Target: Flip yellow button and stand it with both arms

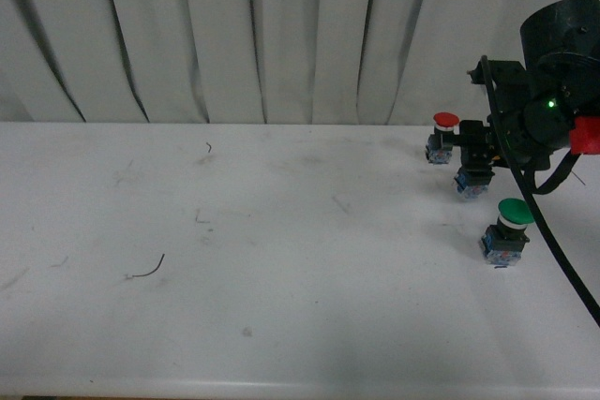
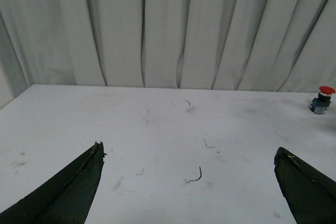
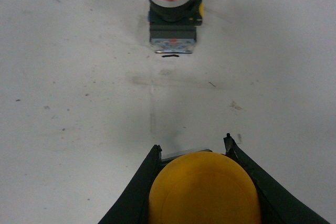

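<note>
- Step: right gripper clasped the yellow button by its body at the table's far right, between the red-capped button and green-capped button.
- Left gripper: spread wide, empty, well apart.
- Next, by judgement: turn the button over, left gripper steadying.

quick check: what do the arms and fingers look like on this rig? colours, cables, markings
Right arm: bulky matte black housing, a lit green LED, a red patch on its side, and a black cable trailing down. Left gripper has black, tapered wedge fingers with scuffed tips. Right gripper has matching black fingers. No readable markings.
</note>
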